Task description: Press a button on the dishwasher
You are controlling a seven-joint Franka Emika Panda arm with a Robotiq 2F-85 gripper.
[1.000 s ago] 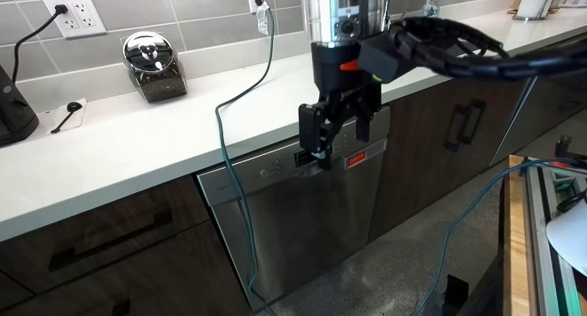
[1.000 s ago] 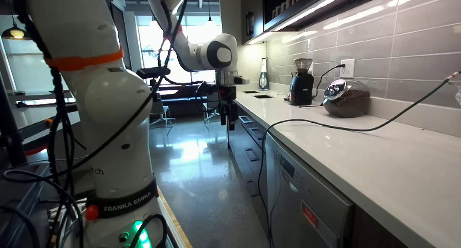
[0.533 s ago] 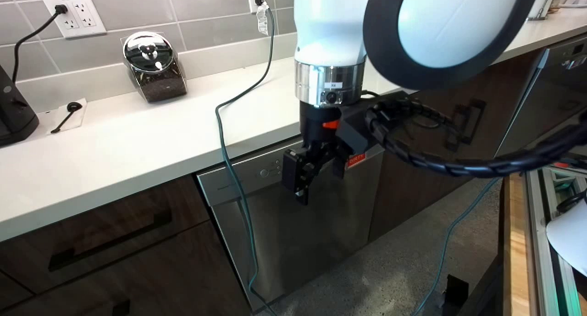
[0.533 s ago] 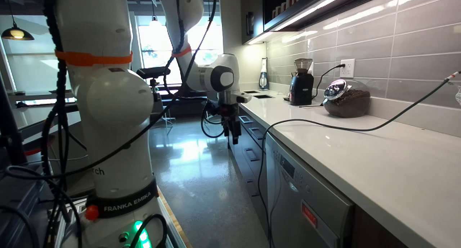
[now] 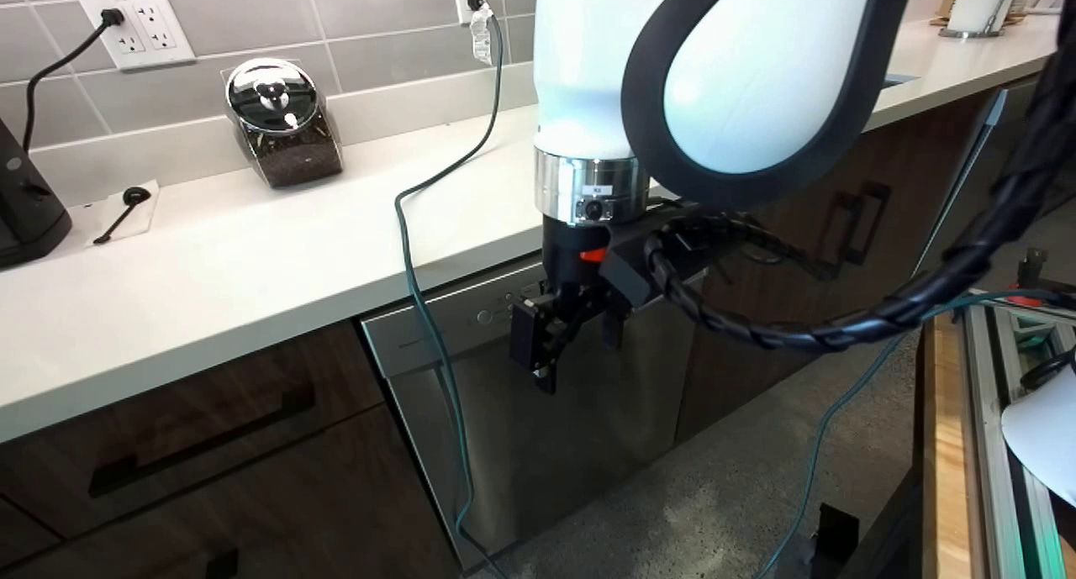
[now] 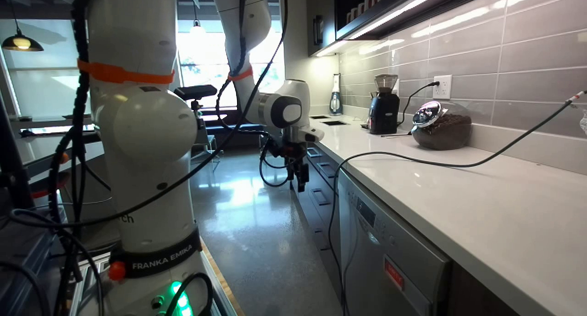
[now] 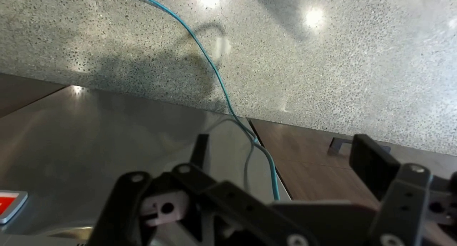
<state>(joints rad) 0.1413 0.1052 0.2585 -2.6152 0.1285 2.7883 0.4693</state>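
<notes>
Where the counter (image 5: pixel 277 251) stops, its long straight front edge runs above the dishwasher (image 5: pixel 572 436) and the dark wood cabinets (image 5: pixel 740 386). Out from there, a lane of floor (image 6: pixel 257 242), bounded on the far side by a wood-edged frame (image 5: pixel 946 444); open air under the pincer (image 5: pixel 580 360). Main obstacle: a cord (image 6: pixel 463 165), across the counter, over the edge and down the dishwasher's front, left of the pincer as I look. The arm (image 5: pixel 580 66) carries a black hose (image 5: pixel 782 335) that loops out to the right. Glass jar (image 5: pixel 290 138) and grinder (image 6: pixel 384 112) at the back of the counter, well apart from the arm.

Pincer points down, spread wide; cord, steel and brown wood show between its fingers (image 7: pixel 200 151). Dishwasher right behind it, a gap between fingers and steel. In an exterior view the tips show against the steel below the control strip (image 5: pixel 420 334), a round button (image 5: pixel 484 317) near them on the left, part of the strip hidden by the arm. Red sign (image 6: pixel 394 273) on the dishwasher's front, toward the end away from the cord.
</notes>
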